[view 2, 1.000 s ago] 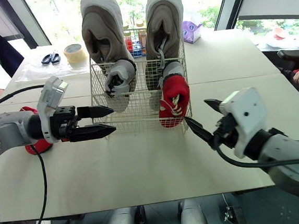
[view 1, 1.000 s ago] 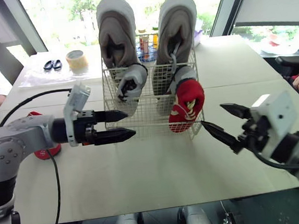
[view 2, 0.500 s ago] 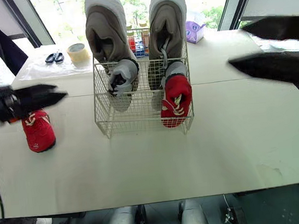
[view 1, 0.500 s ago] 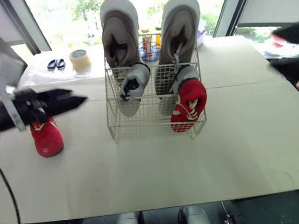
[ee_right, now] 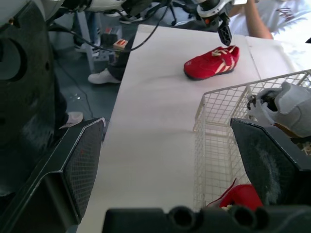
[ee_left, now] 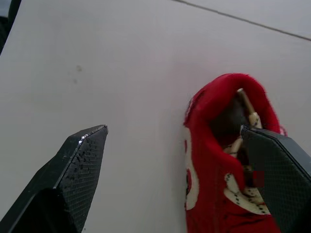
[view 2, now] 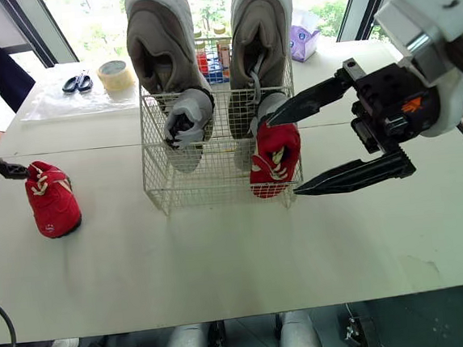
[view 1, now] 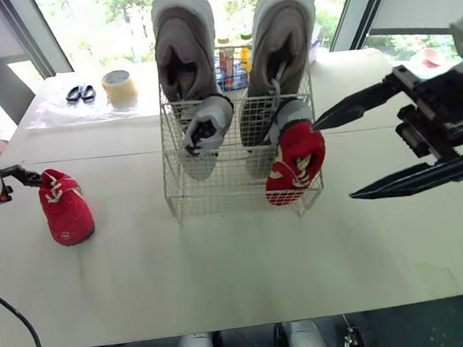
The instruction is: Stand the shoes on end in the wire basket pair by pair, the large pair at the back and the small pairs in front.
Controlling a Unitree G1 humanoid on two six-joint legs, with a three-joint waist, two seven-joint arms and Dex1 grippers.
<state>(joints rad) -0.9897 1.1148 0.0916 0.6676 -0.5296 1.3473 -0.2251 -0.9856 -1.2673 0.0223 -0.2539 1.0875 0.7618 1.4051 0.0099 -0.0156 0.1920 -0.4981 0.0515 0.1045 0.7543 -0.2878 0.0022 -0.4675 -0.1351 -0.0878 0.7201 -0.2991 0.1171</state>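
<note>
Shoe basket, one red shoe outstanding.
Wire basket [view 1: 217,193] is holding the large grey pair [view 1: 184,44] on end at the back, with two small grey shoes [view 1: 205,131] and one red shoe [view 1: 294,161] (front right) standing before them. The second red shoe [view 1: 66,211] is lying on the table [view 1: 223,263] at the left. The left gripper [ee_left: 172,129] is spreading its fingers at that shoe's heel end. The right gripper [view 2: 283,157] is hovering with fingers wide apart, right of the basket.

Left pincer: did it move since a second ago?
Yes. The left pincer swung left, away from the wire basket, over to the loose red shoe.
</note>
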